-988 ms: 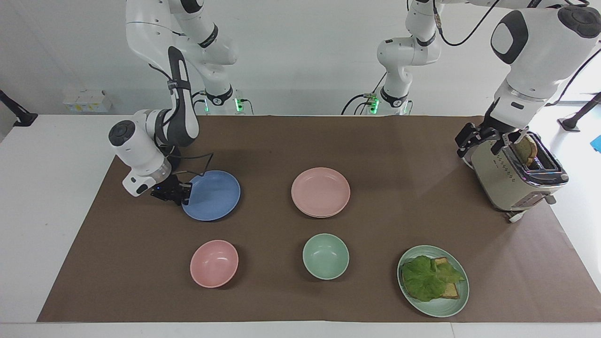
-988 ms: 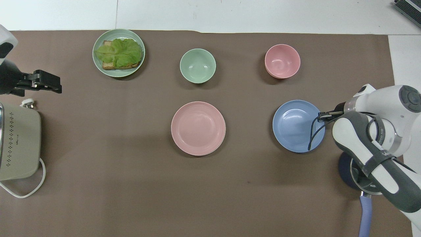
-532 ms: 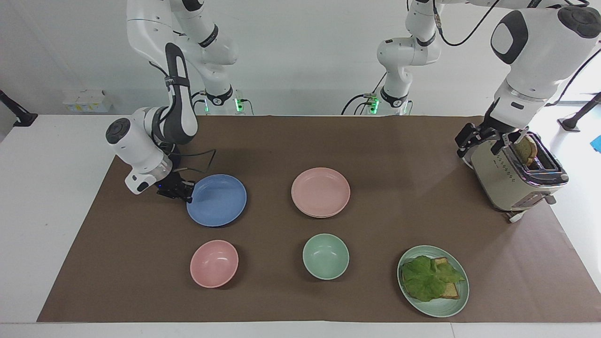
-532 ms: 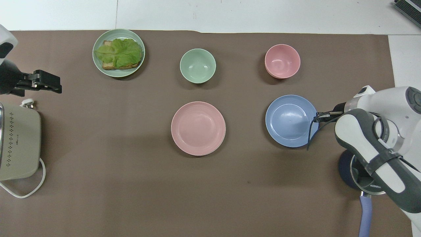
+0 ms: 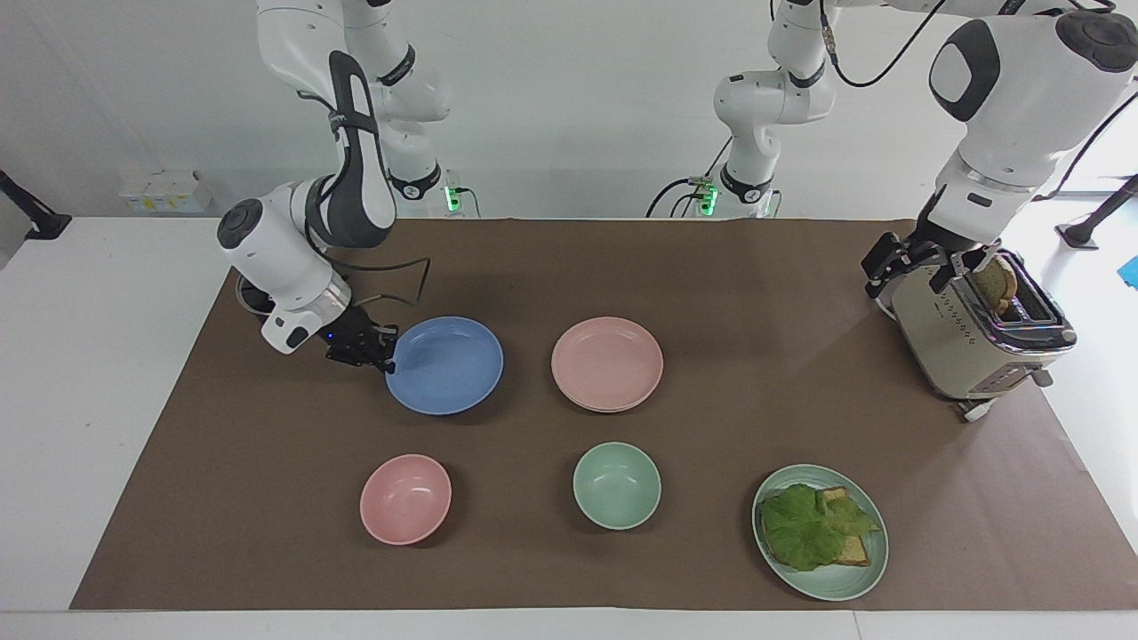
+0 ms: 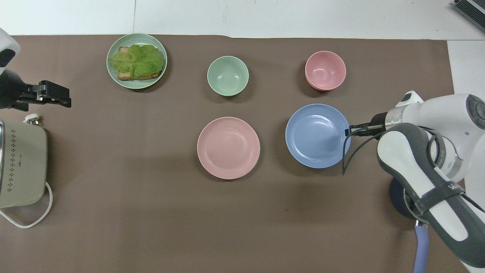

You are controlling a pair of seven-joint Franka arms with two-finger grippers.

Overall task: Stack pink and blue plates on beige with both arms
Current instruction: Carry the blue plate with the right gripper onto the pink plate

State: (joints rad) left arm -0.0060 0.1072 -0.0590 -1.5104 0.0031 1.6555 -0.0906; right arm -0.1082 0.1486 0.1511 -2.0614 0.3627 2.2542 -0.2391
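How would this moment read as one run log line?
right gripper: shut on blue plate rim, plate lifted | left gripper: open, over toaster | pink plate: on mat

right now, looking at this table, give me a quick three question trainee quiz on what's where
1. True or false: the right gripper is shut on the blue plate.
2. What lies on the green plate? A) bread and lettuce B) an egg C) nothing
3. The left gripper is over which appliance?

Key
1. True; it pinches the rim.
2. A; bread under lettuce.
3. The toaster.
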